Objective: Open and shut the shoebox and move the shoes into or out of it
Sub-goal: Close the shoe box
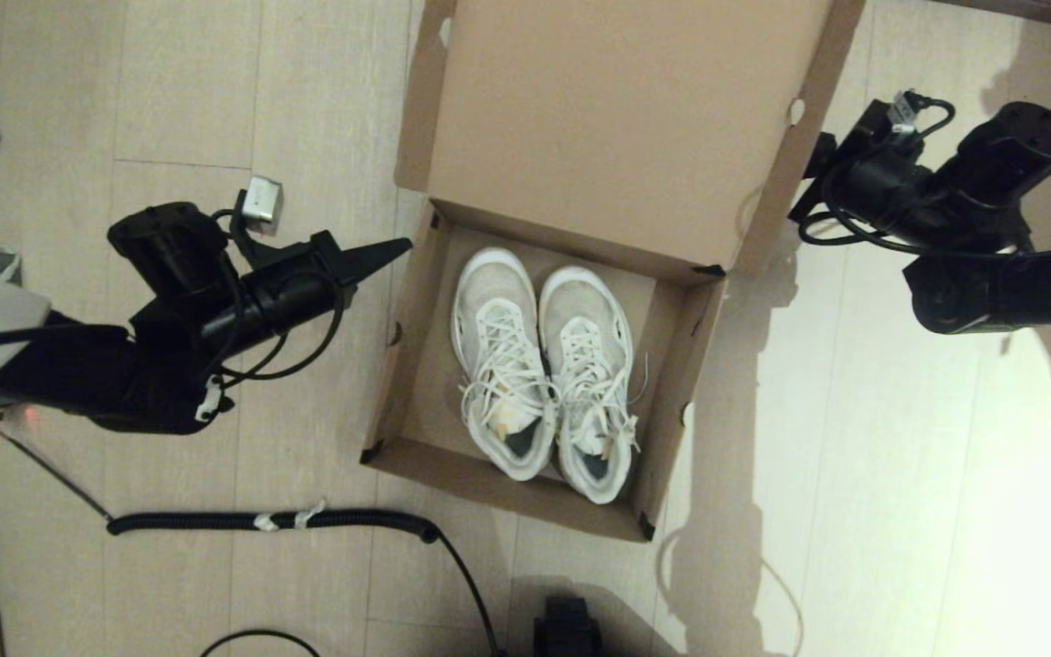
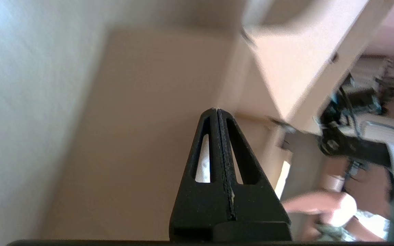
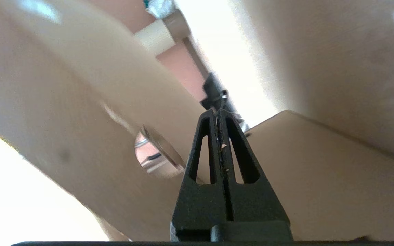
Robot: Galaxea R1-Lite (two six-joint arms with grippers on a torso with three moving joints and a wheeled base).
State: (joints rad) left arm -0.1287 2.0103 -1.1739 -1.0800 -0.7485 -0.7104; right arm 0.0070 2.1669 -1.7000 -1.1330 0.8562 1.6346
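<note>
The left gripper (image 1: pixel 393 246) sits at about nine o'clock from the shoebox (image 1: pixel 416 383), just outside its left wall and pointing toward it. Its fingers are pressed flat together with nothing between them, which the left wrist view (image 2: pixel 217 112) shows plainly. The arm reaches in low from the left edge of the head view, forearm roughly level over the floor (image 1: pixel 170 82), wrist cocked so the tip aims at the upper part of the box wall; whether the tip touches the cardboard cannot be told.

The shoebox stands open on the floor at the centre, its hinged lid (image 1: pixel 626 128) thrown back toward twelve o'clock and leaning away. The shoes (image 1: pixel 539 365) lie side by side inside, toes toward twelve o'clock, heels toward six, laces loose. So the opening looks done, and the shoes are in the box. Judged from that, what remains is either lifting them out or swinging the lid down again.

The right gripper (image 3: pixel 219 112) is at about two o'clock from the shoes, beside the right edge of the raised lid, its tip hidden behind the flap in the head view. The right wrist view shows it closed and empty, close to the cardboard, near a round hole (image 3: pixel 156 153) in the flap.
</note>
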